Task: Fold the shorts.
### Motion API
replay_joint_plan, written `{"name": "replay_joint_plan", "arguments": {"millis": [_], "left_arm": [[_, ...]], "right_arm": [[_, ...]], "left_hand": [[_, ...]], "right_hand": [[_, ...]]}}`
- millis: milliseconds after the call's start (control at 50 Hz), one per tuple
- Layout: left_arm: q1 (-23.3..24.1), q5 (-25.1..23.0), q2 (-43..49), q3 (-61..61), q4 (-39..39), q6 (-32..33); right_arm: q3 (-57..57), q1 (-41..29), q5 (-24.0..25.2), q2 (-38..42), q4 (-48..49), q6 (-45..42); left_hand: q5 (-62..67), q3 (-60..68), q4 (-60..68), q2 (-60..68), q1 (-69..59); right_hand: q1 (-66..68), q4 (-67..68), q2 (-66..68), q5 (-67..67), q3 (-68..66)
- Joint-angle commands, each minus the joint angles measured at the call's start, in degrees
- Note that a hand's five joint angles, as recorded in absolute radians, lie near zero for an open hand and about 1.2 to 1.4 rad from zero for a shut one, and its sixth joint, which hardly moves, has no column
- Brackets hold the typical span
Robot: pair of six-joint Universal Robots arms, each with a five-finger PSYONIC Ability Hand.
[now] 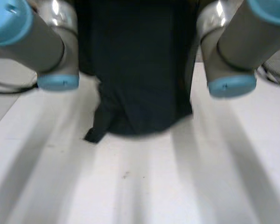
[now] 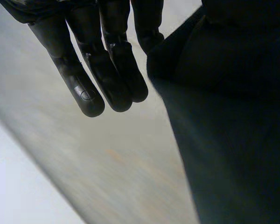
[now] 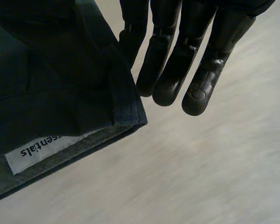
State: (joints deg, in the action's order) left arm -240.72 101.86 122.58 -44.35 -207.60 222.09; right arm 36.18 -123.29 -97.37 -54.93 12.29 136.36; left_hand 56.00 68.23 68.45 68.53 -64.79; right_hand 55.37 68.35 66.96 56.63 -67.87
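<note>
- The left hand (image 2: 107, 56) reaches out with its fingers straight and close together. The finger nearest the cloth lies against the edge of the shorts (image 2: 224, 116), and the hand pinches the cloth there (the thumb itself is hidden behind the dark fabric).
- The other fingers of that hand hang free beside the cloth and touch nothing.
- In the left wrist view, the shorts bulge in a rounded fold at that finger, then fall away past the fingertips as one broad dark sheet.
- The right hand (image 3: 177, 60) is held the same way, fingers straight and side by side. The finger nearest the shorts is tucked against the cloth's edge and pinches it, while the rest point down clear of it.
- Just beside the right hand's fingertips is a stitched corner (image 3: 140, 120) of the waistband, turned so that its grey inner face shows.
- Further along that grey band a white label (image 3: 39, 149) is sewn in, and the letters "sentials" can be read on it.
- In the head view, the shorts are spread as a dark panel between the left arm (image 1: 32, 42) and the right arm (image 1: 242, 46).
- Their lower edge is rounded, and one small point of cloth trails out on the left arm's side.
- The white desk (image 1: 177, 186) lies under everything. I cannot tell whether the lower edge of the shorts rests on it.
</note>
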Motion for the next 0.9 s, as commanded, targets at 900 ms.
{"name": "replay_joint_plan", "arguments": {"millis": [900], "left_arm": [[-0.72, 0.18, -27.12, -56.97, 49.31, 0.00]], "right_arm": [[46.34, 3.41, 12.74, -16.78, -51.57, -5.66]], "left_hand": [[14.00, 11.77, 11.55, 11.47, -15.21]], "right_hand": [[24.63, 11.65, 13.04, 13.37, -12.13]]}}
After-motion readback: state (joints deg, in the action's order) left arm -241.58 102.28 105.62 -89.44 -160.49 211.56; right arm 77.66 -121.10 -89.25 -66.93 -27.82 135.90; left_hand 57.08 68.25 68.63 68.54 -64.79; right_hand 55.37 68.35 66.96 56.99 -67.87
